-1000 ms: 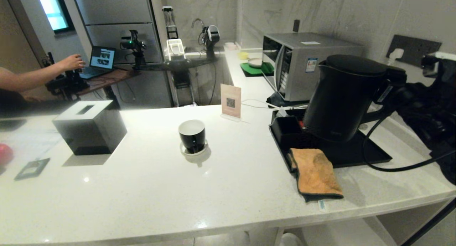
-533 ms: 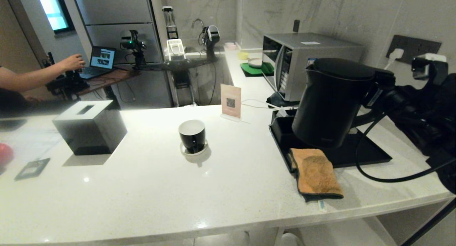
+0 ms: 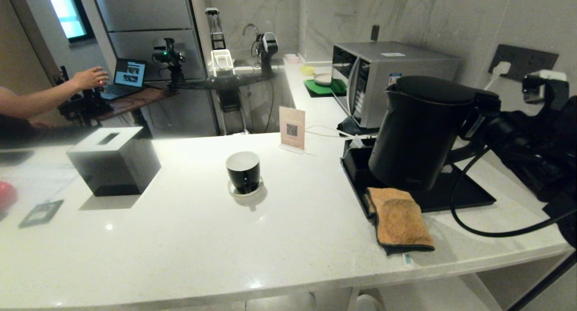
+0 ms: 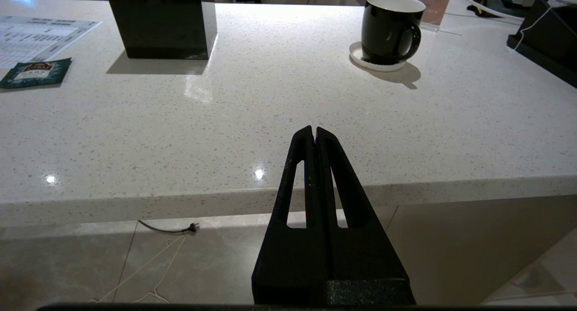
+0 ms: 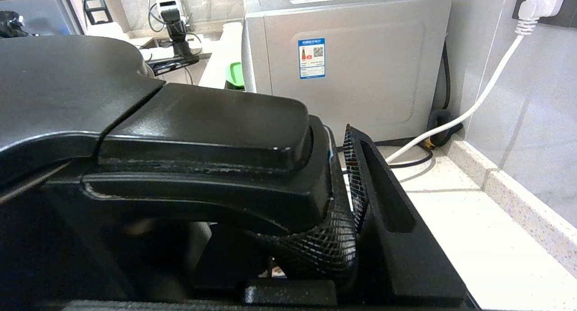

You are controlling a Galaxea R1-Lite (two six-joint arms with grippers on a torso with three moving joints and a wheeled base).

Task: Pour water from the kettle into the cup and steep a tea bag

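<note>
So the right gripper [image 5: 333, 212] has its fingers [image 5: 383, 189] clamped around the top of the black loop handle of the tall matte black electric kettle [image 3: 417, 130]. The kettle hangs lifted and about upright, over the front left part of the flat black tray [image 3: 464, 191] that sits at the right end of the white speckled stone counter [image 3: 203, 239]. A black cable [image 3: 478, 230] loops from the right gripper back to its arm.

The folded orange cloth [image 3: 399, 218] drapes over the tray's front left corner onto the counter, near the front edge. Behind the tray, toward the back right corner, there's a silver microwave [image 3: 387, 76].

The small black mug with a white inside [image 3: 243, 171] stands upright on its small white saucer [image 3: 245, 191], about mid-counter, well apart from the kettle. A pink card stand [image 3: 292, 128] is behind it near the back edge. The black cube tissue box [image 3: 115, 160] is toward the left end, with a dark green tea bag packet [image 4: 36, 72] closer to the left front.

The left gripper [image 4: 314, 135] hangs off the front edge of the counter, fingers pressed together, holding nothing.

A person's arm [image 3: 49, 94] reaches toward a laptop in the far left background.
</note>
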